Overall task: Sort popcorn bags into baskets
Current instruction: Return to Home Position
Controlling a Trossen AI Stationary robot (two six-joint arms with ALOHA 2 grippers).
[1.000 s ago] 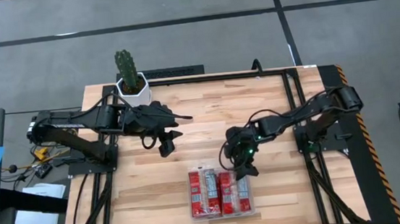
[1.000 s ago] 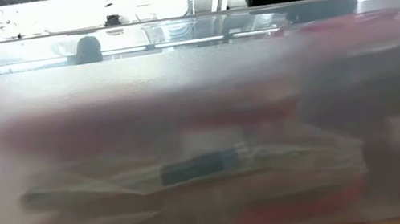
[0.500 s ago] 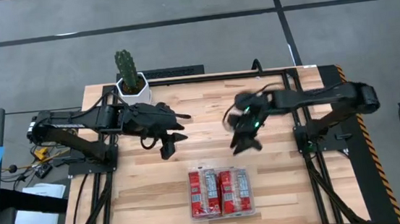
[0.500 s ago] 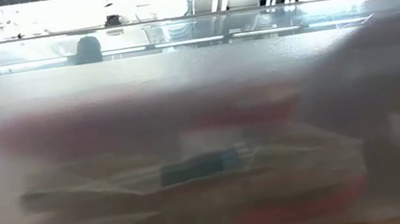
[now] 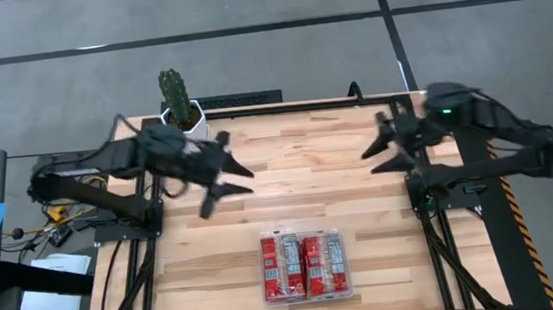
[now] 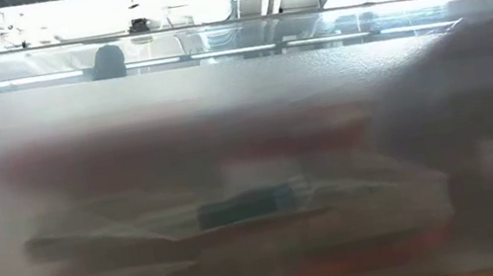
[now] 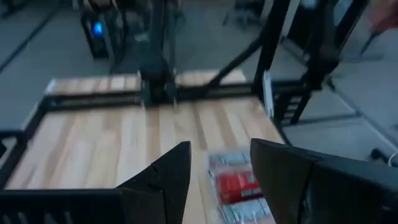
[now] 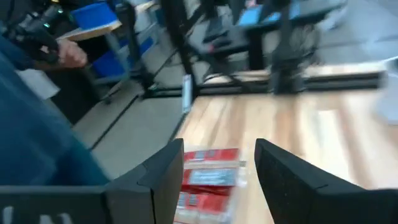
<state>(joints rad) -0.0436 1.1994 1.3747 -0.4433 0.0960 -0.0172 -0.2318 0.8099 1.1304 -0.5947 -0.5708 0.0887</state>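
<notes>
The clear tray (image 5: 307,295) sits near the table's near edge and holds several red popcorn bags (image 5: 304,265) lying flat side by side. In the low view its cloudy wall (image 6: 219,92) fills the picture, with the red bags (image 6: 178,149) blurred behind it. My left gripper (image 5: 225,186) hovers open over the table's left half, far-left of the tray. My right gripper (image 5: 371,161) hovers open over the right half, far-right of the tray. Both wrist views show open fingers with the bags (image 7: 239,186) (image 8: 208,177) beyond them.
A white pot with a cactus (image 5: 180,111) stands at the table's far left corner, close behind my left arm. Black frame rails (image 5: 412,153) run along the table's sides. Bare wood (image 5: 298,173) lies between the grippers. A person's blue sleeve (image 8: 37,143) and hand (image 8: 68,55) show beyond the table.
My right gripper has risen from the tray's far right corner and swung back toward the table's far right edge. My left gripper has drawn back a little toward the table's left. The tray and its bags have stayed where they were.
</notes>
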